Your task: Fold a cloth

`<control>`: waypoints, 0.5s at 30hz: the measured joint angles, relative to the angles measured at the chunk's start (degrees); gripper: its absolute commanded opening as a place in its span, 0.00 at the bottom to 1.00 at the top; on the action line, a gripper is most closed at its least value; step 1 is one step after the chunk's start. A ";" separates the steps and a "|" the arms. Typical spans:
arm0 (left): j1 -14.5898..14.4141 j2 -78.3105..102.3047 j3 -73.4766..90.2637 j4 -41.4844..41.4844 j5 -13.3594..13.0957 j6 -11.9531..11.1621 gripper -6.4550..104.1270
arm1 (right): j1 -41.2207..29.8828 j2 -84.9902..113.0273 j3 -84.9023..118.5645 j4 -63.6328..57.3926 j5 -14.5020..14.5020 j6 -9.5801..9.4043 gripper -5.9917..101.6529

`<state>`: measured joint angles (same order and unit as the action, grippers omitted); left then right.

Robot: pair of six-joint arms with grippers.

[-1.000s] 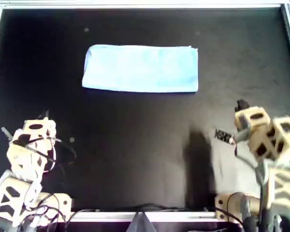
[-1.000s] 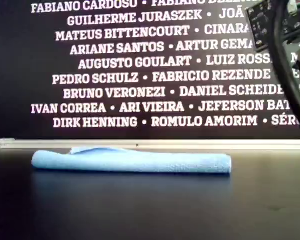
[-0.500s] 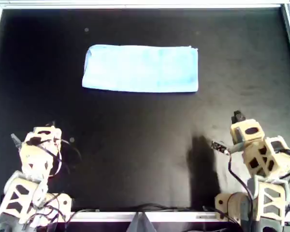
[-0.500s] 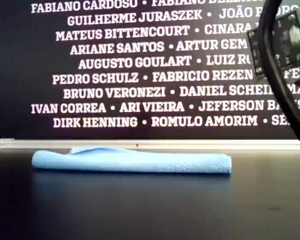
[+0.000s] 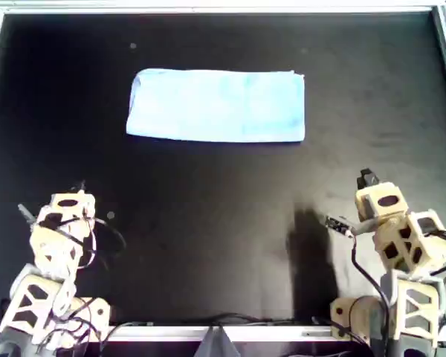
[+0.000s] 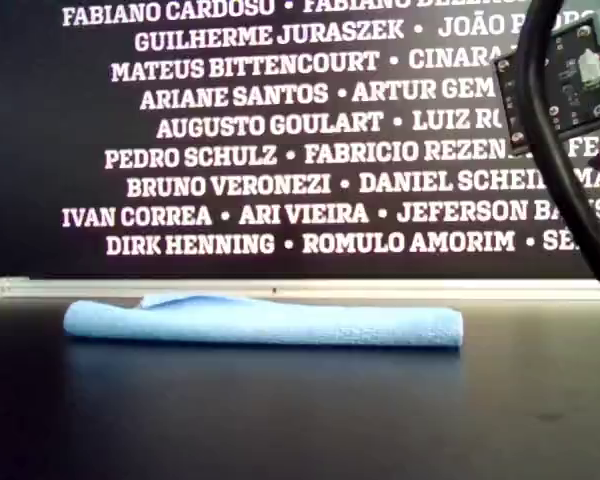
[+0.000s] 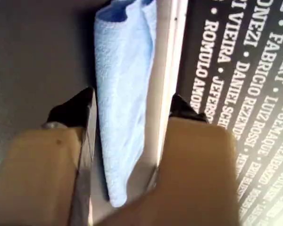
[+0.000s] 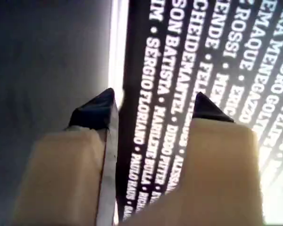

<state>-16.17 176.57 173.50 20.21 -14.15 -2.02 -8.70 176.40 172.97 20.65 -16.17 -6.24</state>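
Observation:
The light blue cloth (image 5: 215,105) lies flat as a long folded rectangle on the black table, toward the far edge in the overhead view. The exterior view shows the cloth (image 6: 260,322) as a low band in front of the back rail. My left gripper (image 5: 73,192) sits near the overhead view's bottom left, well short of the cloth. The left wrist view shows this gripper (image 7: 129,106) open and empty, with the cloth (image 7: 122,94) far ahead of it. My right gripper (image 5: 368,178) is at the overhead view's bottom right; the right gripper (image 8: 151,106) is open and holds nothing.
A metal rail (image 5: 223,7) borders the black tabletop (image 5: 223,223). Behind the rail stands a dark wall with white names (image 6: 280,130). A circuit board with a black cable (image 6: 565,80) on the right arm hangs at the exterior view's upper right.
Both arms have drawn back toward the overhead view's bottom edge since one second ago and have barely moved in the last half second. The cloth has not moved.

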 measured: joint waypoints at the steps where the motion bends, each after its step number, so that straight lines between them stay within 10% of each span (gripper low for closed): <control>1: 0.00 0.00 0.00 0.00 0.00 0.35 0.59 | 0.00 0.00 0.00 0.00 0.00 0.00 0.67; 9: 0.00 -0.09 0.00 0.00 0.00 0.53 0.78 | 1.67 0.00 0.00 0.00 0.00 8.79 0.67; 15: 0.00 -10.02 -1.14 -0.62 0.00 0.53 0.79 | 6.86 -5.98 -0.09 -0.09 0.35 9.76 0.67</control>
<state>-16.17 166.55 172.35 19.60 -14.15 -1.49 -1.85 170.42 172.88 20.57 -15.82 3.52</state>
